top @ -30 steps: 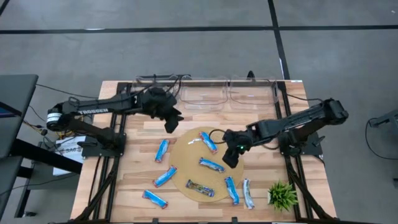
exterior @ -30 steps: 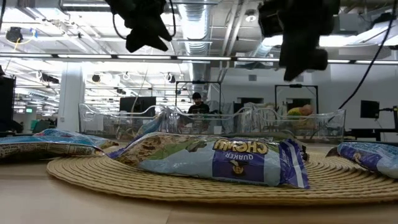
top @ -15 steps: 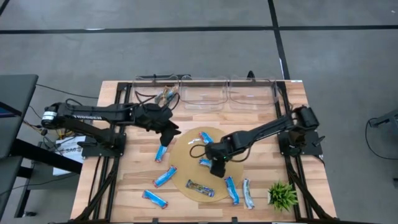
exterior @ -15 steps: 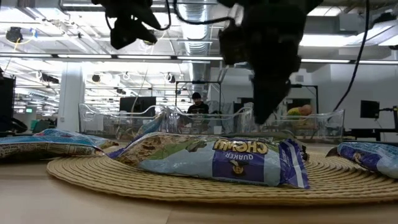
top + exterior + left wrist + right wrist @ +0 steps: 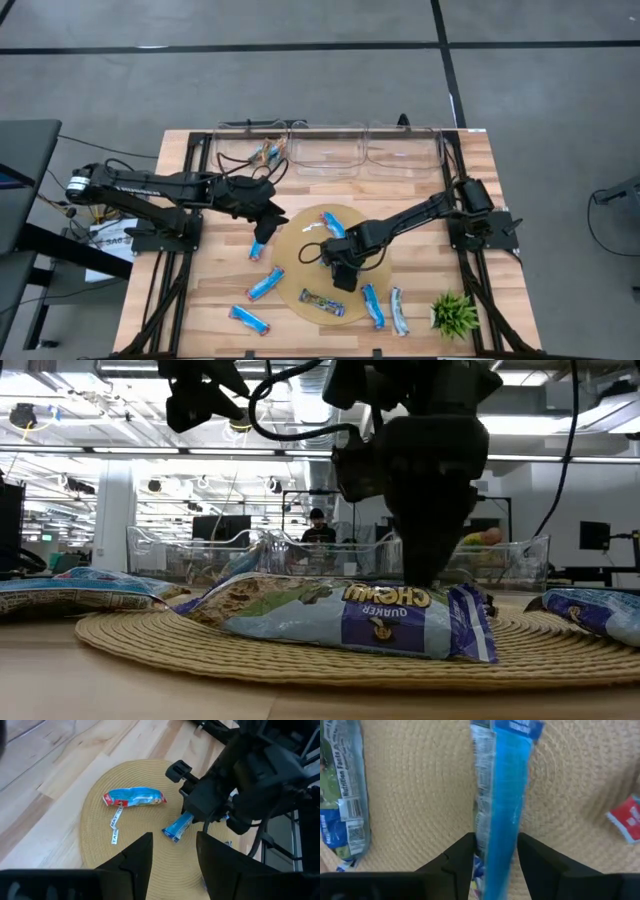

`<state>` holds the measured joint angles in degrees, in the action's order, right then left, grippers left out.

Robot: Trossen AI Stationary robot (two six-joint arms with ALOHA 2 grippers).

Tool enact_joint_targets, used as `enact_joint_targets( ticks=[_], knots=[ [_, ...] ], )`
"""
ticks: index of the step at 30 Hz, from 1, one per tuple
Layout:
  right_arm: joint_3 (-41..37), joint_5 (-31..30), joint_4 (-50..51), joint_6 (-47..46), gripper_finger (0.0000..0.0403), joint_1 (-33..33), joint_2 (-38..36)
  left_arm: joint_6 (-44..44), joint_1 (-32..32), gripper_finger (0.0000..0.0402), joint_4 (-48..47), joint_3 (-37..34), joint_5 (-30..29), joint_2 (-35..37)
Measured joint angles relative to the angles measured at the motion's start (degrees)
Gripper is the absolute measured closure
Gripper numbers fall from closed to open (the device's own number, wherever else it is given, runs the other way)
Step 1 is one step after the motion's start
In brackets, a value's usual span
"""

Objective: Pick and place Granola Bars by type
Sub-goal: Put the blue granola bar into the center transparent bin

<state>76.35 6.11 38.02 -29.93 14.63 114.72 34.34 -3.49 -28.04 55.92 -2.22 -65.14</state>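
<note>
Right gripper point(image 5: 343, 276) is down on the round woven mat point(image 5: 300, 238), fingers point(image 5: 460, 860) straddling a blue granola bar point(image 5: 507, 805), one finger on each long side; whether they have gripped it can't be told. Left gripper point(image 5: 262, 228) hovers at the mat's edge, fingers point(image 5: 135, 860) parted, nothing between them. Other granola bars point(image 5: 263, 285) lie scattered around both.

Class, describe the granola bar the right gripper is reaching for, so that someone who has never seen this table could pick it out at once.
Start at the round woven mat in the middle of the wooden table. The right gripper hangs over its centre, and the bright blue bar lies between its fingers, one end poking out. Unlike the red-ended blue bar beside it on the mat, this one is plain blue.
</note>
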Motion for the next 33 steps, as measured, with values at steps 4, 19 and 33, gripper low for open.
enact_joint_targets(
  ticks=[4, 19, 33],
  knots=[
    [-0.01, 0.03, 0.78, 0.00, 0.0294, -0.04, 0.71, 0.44, 0.02, 0.0259, 0.05, 0.00, 0.00, 0.00],
    [5.66, 0.56, -1.47, -0.01, 0.0377, -6.15, -9.43, 0.49, 0.02, 0.0258, 4.19, 0.02, -0.04, -0.04],
    [14.79, -10.73, -0.52, 9.92, 0.0383, -30.16, -17.17, -0.81, 0.03, 0.0258, 9.22, 0.07, -5.80, -0.07]
  ],
)
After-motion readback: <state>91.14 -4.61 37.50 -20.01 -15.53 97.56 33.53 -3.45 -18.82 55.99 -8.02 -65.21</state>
